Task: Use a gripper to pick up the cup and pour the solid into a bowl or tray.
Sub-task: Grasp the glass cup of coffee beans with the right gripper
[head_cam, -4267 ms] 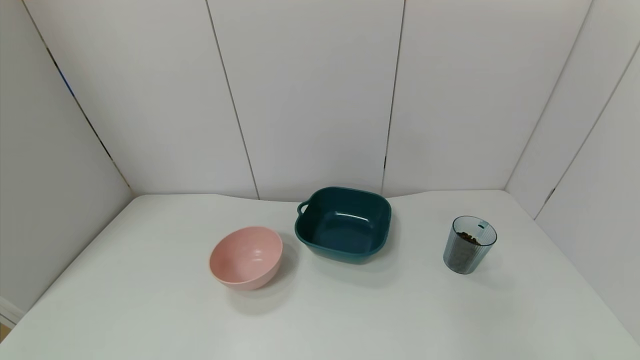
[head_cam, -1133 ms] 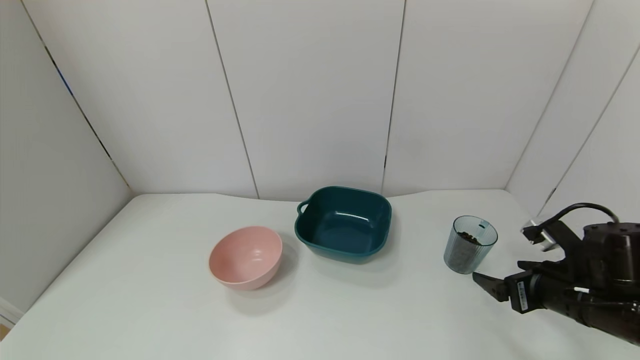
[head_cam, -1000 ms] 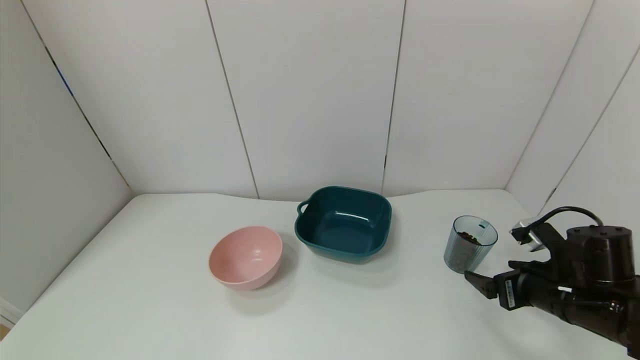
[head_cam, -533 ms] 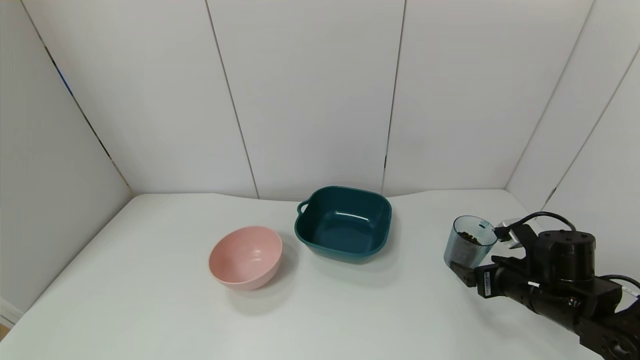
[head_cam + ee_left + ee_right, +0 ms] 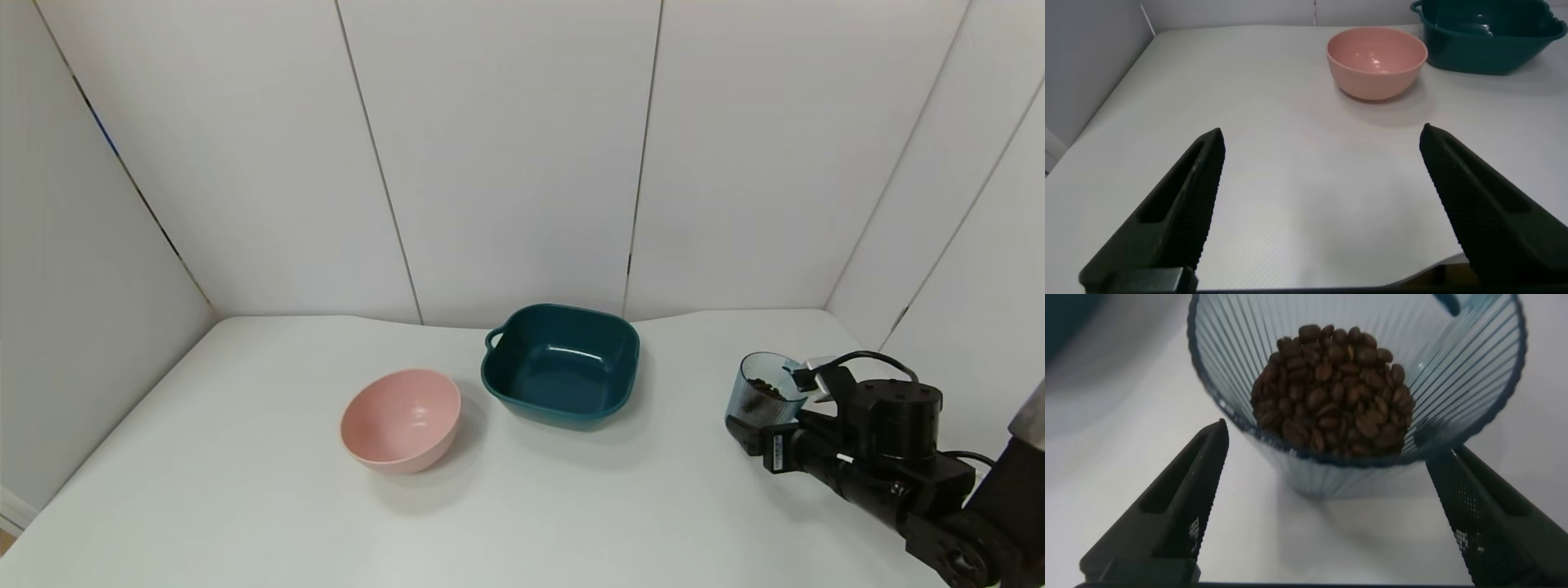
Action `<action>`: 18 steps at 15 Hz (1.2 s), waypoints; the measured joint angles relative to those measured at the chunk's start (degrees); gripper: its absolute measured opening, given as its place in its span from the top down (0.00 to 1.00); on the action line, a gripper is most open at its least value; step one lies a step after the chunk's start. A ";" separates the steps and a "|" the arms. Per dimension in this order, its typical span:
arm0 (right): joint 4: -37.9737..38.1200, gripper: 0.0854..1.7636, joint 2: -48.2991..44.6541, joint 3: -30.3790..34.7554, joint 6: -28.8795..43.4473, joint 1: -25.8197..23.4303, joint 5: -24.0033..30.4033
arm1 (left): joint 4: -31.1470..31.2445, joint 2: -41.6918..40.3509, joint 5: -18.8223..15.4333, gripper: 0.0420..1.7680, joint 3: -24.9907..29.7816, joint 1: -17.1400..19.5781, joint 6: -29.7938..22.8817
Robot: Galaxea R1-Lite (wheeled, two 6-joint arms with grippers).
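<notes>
The blue-grey ribbed cup (image 5: 761,394) stands upright on the right side of the white table, holding brown beans (image 5: 764,384). My right gripper (image 5: 771,418) is open and low at the cup, with one finger (image 5: 744,433) at its near side. In the right wrist view the cup (image 5: 1355,461) and beans (image 5: 1331,384) fill the frame just past my open right gripper (image 5: 1331,449), whose fingers stand wide on either side of the cup's lower part. The dark teal dish (image 5: 547,412) sits empty at the centre back. My left gripper (image 5: 1321,139) is open and empty over the near left of the table.
A round pink bowl (image 5: 400,420) sits left of the teal dish; both show in the left wrist view, the pink bowl (image 5: 1376,61) and the dish (image 5: 1490,57). White walls close in the table (image 5: 245,490) at the back and sides.
My right arm came in from the right and moved left up to the cup, bringing its open fingers around the cup's lower part. The cup, dish and bowl have not moved.
</notes>
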 joint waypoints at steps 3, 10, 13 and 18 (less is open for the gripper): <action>0.02 0.03 0.61 -1.46 0.06 -0.13 -0.13 | -0.02 0.00 0.00 0.03 0.00 0.00 0.00; 0.00 0.03 2.67 -4.07 0.74 -0.35 -0.29 | 0.00 0.00 0.00 0.03 0.00 0.00 0.00; 0.02 0.03 3.25 -4.82 0.76 -0.67 -0.83 | 0.00 0.00 0.00 0.03 0.00 0.00 0.00; 0.00 0.03 3.75 -5.57 0.76 -0.85 -0.85 | 0.00 0.00 0.00 0.03 0.00 0.00 0.00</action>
